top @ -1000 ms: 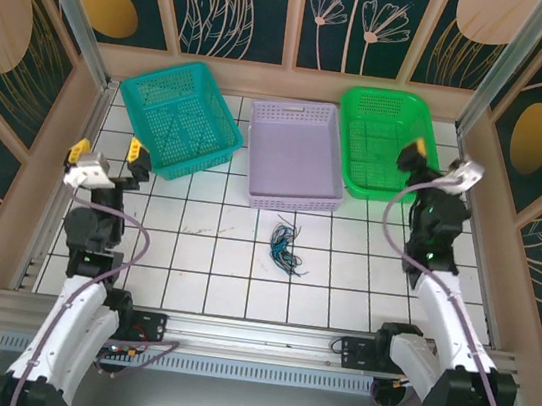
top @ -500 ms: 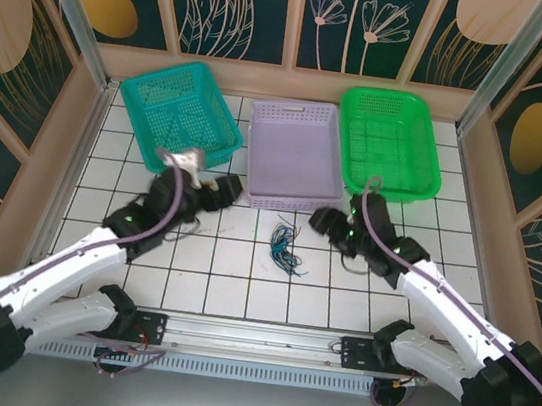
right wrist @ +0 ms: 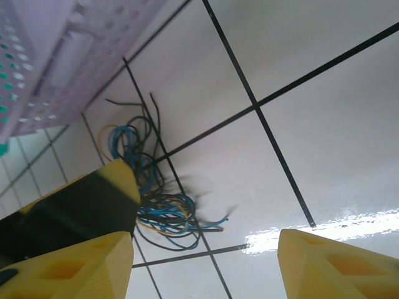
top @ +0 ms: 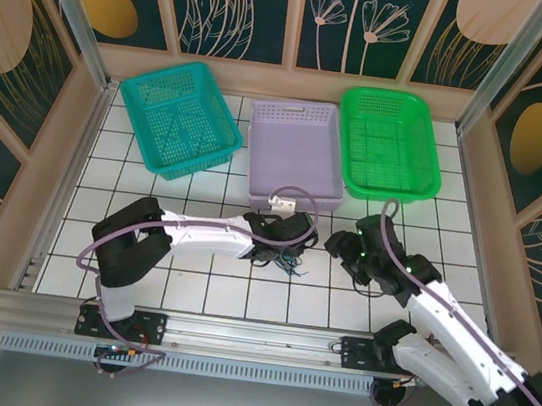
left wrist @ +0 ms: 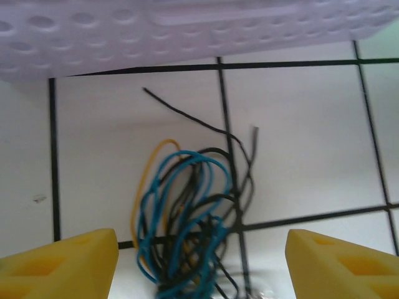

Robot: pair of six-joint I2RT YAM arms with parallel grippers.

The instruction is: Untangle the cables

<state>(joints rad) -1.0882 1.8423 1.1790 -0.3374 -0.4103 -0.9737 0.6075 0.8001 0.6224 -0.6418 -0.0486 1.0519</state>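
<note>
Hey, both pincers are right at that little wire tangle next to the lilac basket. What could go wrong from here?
1. The left pincer straddles the whole cable tangle. Closing now would probably grab the bundle rather than one strand and might tighten it.
2. The right pincer is open close beside the left pincer's finger, so the two could collide.
3. The lilac basket stands just behind, and a pulled strand might drag against its wall.

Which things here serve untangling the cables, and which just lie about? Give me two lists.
For the job:
- tangle of thin blue, black and yellow wires
- left gripper, open over the tangle
- right gripper, open beside it

Lying about:
- teal plastic mesh basket
- lilac perforated plastic tray
- green plastic mesh basket
</note>
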